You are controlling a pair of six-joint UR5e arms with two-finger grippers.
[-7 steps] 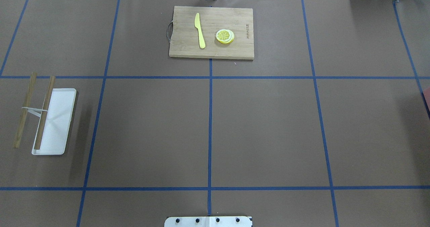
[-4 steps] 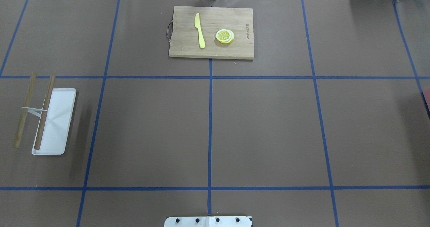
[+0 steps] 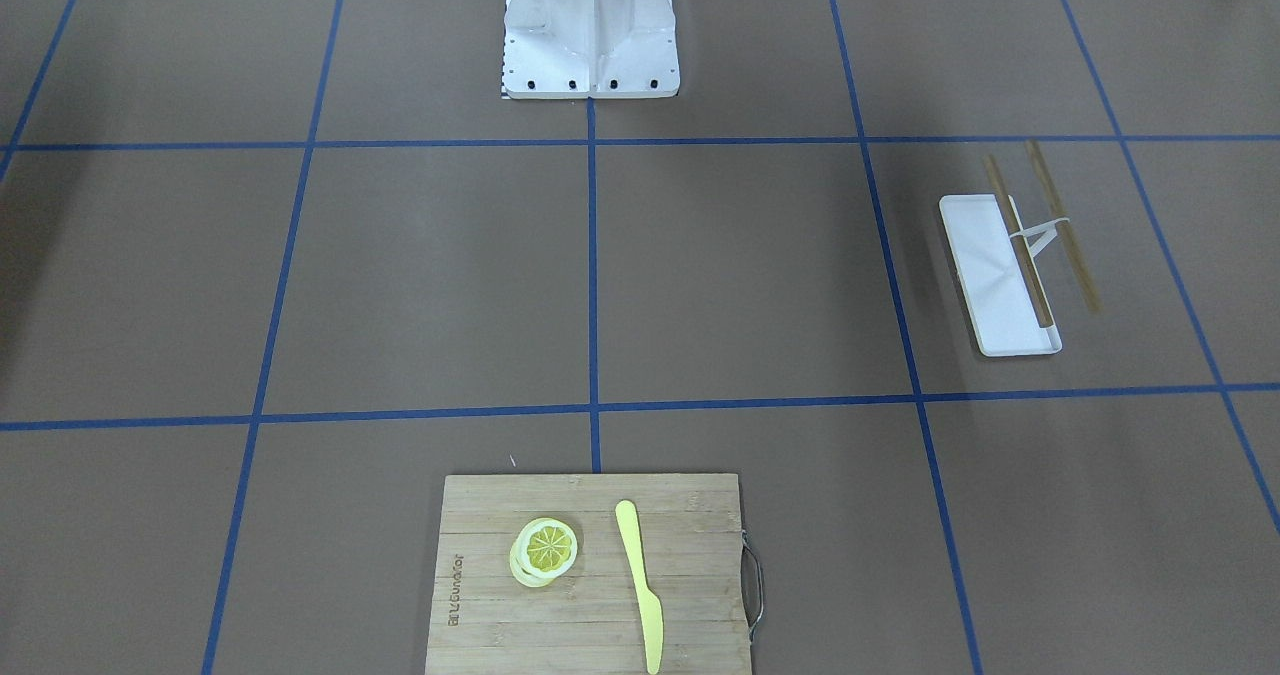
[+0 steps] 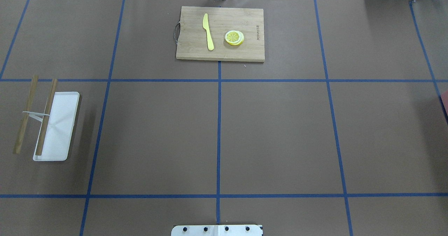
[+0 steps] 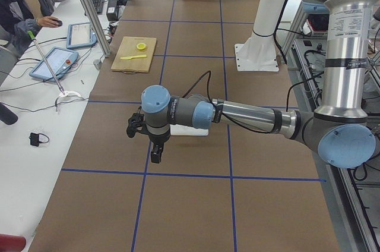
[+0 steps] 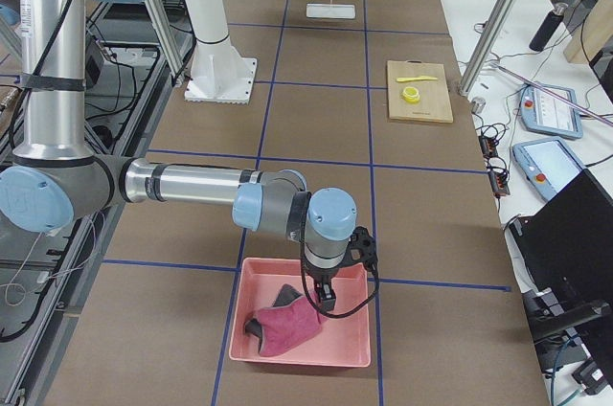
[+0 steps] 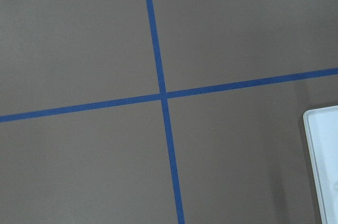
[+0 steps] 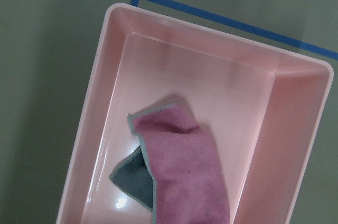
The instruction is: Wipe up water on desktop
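Your R pincer (image 6: 326,303) hangs pointing down over the pink bin (image 6: 356,334), above the cloth (image 6: 287,325). It shows only in the side view, so I can't tell if it's clenched or released. The cloth is pink w/ a grey underside and lies crumpled inside the bin. The bin sits at the R end of the bench (image 4: 276,138), just beside a blue tape line (image 4: 218,138).

Your L pincer (image 5: 155,157) also points down, over a tape line near a crossing at the bench's L end. Again it's in the side view only, so I can't tell its state. Just beside it is the white tray (image 4: 61,124). Two wooden sticks (image 4: 44,117) joined by a white band are there, both held up above the tray.

The bench itself is the brown matte surface under everything, cut into big rectangles by the tape. At its far side, centre, is the cutting board (image 4: 220,52) w/ a yellow knife (image 4: 208,31) and lemon slices (image 4: 234,37) on it, near each other but apart.
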